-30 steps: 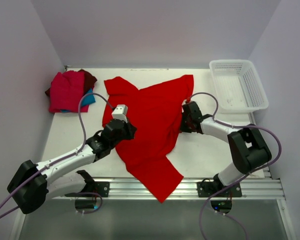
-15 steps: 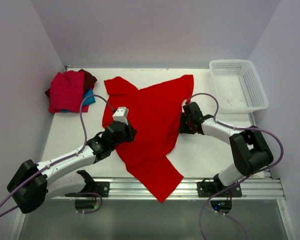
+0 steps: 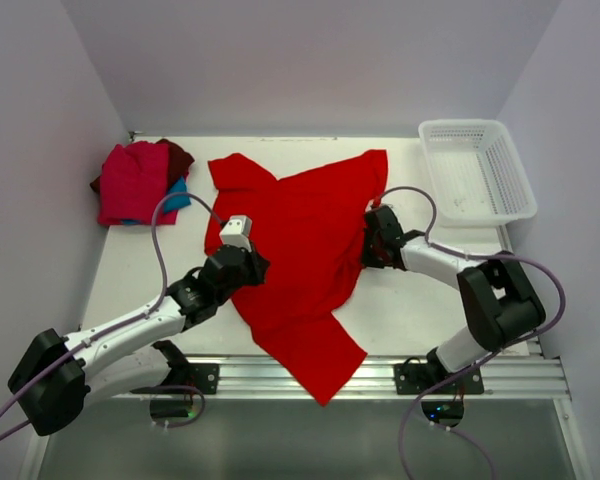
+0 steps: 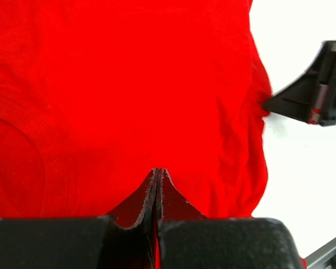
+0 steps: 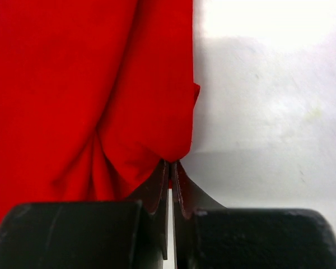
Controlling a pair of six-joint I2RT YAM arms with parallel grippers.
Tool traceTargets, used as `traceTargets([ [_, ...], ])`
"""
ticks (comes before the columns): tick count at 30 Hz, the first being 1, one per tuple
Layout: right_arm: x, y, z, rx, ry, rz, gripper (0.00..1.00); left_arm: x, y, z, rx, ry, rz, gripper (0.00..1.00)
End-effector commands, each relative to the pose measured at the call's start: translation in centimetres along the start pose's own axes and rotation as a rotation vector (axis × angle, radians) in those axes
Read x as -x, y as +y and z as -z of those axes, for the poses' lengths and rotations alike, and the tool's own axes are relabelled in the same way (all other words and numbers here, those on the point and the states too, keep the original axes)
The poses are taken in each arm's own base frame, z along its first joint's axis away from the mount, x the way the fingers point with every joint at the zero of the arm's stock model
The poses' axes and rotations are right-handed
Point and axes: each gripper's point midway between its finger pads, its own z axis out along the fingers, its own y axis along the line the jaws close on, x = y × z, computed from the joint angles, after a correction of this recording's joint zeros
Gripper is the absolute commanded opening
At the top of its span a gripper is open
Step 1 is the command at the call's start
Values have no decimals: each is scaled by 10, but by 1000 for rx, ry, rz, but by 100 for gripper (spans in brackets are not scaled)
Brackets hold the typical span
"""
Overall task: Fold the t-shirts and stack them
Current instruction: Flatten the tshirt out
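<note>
surface: I'm looking down on a white table [image 3: 420, 310] boxed in by pale walls, with both arms bolted at the near rail.
large red t-shirt [image 3: 305, 240]: it lies open and skewed across the middle of the table, one corner hanging over the near edge. It is plain bright red, soft and flat in the body, rumpled along its right side.
mesh basket [image 3: 477, 170]: far right corner, well apart from the shirt.
folded stack [image 3: 135, 185]: far left corner, red on top, dark maroon and teal-blue showing beneath.
progress: I judge the stack is the finished part. The big shirt has no fold in it yet and has to be folded and carried over.
left gripper [image 4: 158, 172]: jaws pressed together over the shirt's left side. I can't tell whether cloth is pinched.
right gripper [image 5: 171, 163]: jaws clamped on the shirt's right edge, with creases running into the tips.
</note>
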Motion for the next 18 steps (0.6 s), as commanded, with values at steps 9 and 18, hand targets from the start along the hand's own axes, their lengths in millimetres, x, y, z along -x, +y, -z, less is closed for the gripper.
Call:
traceTargets([
  [9, 19, -76, 100, -382, -119, 58, 0, 5, -3, -1, 0, -20, 15, 0],
  [18, -6, -96, 105, -490, 18, 106, 0, 6, -2, 1, 6, -15, 10, 0],
])
